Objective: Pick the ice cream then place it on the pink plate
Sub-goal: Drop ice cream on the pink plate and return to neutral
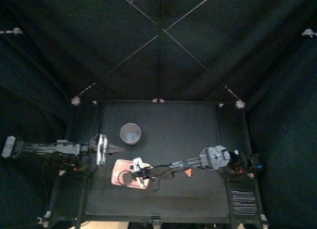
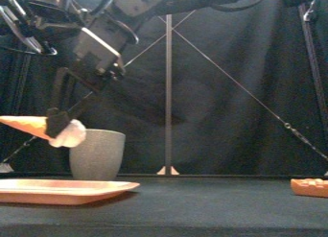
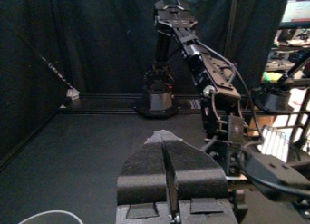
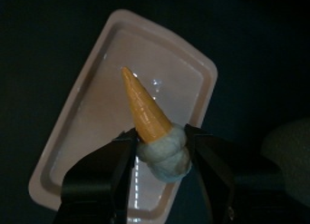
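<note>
Right wrist view, right gripper (image 4: 166, 144) holding ice cream (image 4: 148, 110) over pink plate (image 4: 97, 110)

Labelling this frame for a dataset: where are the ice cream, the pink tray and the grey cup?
ice cream (image 4: 148, 108), right wrist view, middle of its orange cone.
pink tray (image 2: 64, 193), front view, its near rim.
grey cup (image 2: 100, 156), front view, its side wall.
</note>
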